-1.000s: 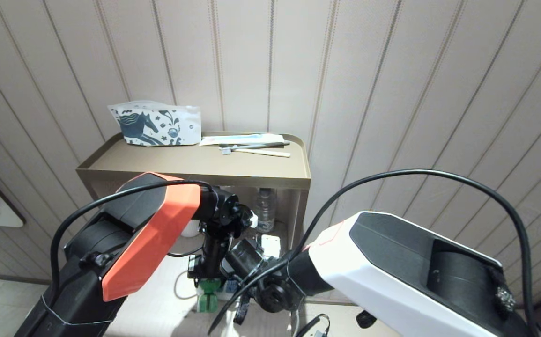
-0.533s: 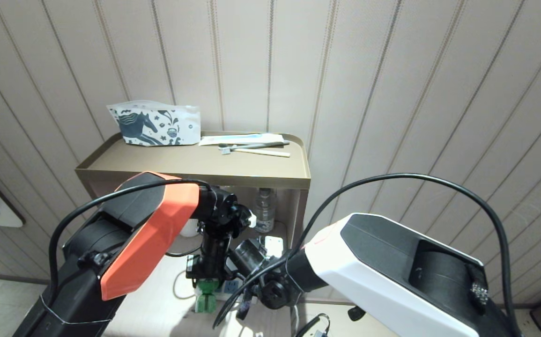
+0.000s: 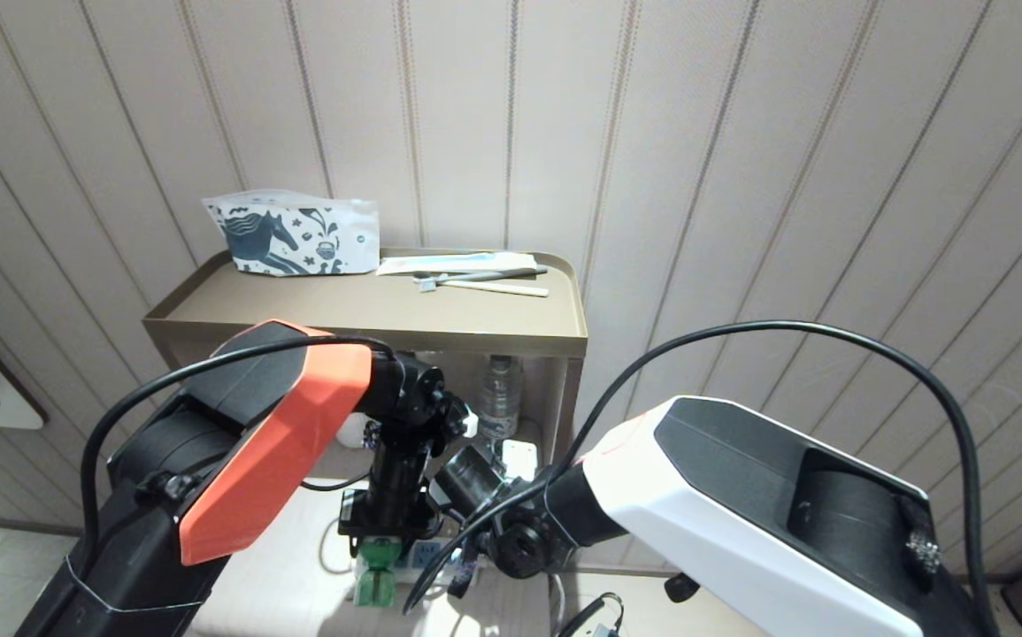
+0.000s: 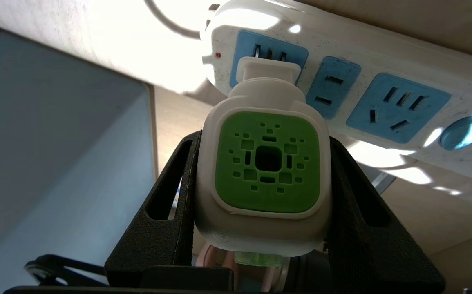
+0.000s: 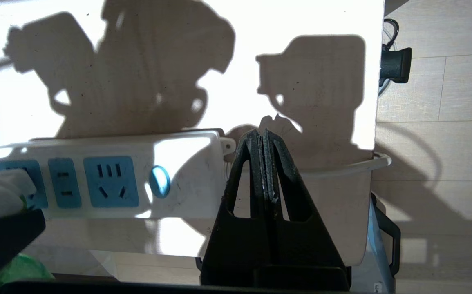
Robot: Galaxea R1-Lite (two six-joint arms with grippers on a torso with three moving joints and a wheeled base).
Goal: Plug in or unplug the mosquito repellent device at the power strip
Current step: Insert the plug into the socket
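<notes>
Mosquito repellent device (image 4: 266, 171) clamped between left hand (image 4: 260, 196) fingers, its plug end at the end socket of the power strip (image 4: 383, 77) on the bench (image 5: 301, 16); prongs hidden. Right hand (image 5: 263, 163) fully closed, empty, just beside the strip's button end.

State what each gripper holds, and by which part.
The left gripper clamps the mosquito repellent device by the two sides of its white head. The right gripper is shut and holds nothing.
</notes>
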